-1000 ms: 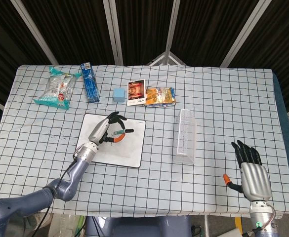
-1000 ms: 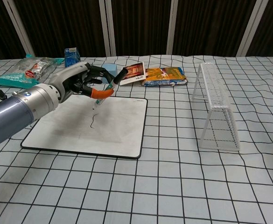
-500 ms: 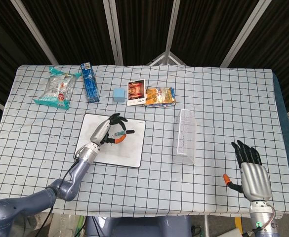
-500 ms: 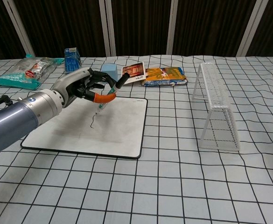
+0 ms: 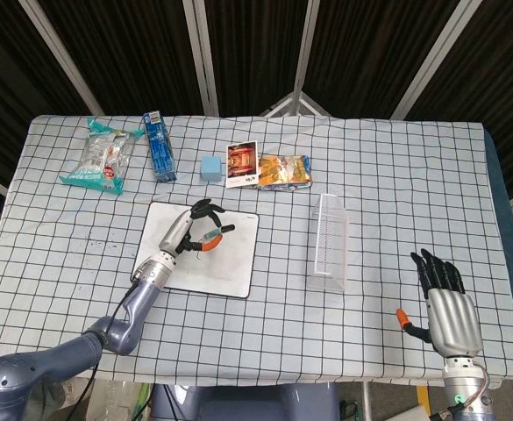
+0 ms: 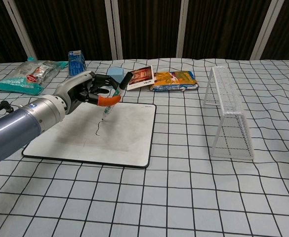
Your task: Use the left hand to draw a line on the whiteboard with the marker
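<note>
My left hand [image 6: 85,90] pinches the marker [image 6: 113,100] between thumb and fingers, holding it tilted with its tip down at the upper end of a thin wavy dark line on the whiteboard [image 6: 119,140], though I cannot quite tell whether the tip touches the surface. The whiteboard lies flat on the checked tablecloth [image 6: 193,197], left of the white wire rack [image 6: 226,111]. My right hand [image 5: 447,307] hovers palm down near the table's front right edge, well apart, fingers spread and holding nothing.
</note>
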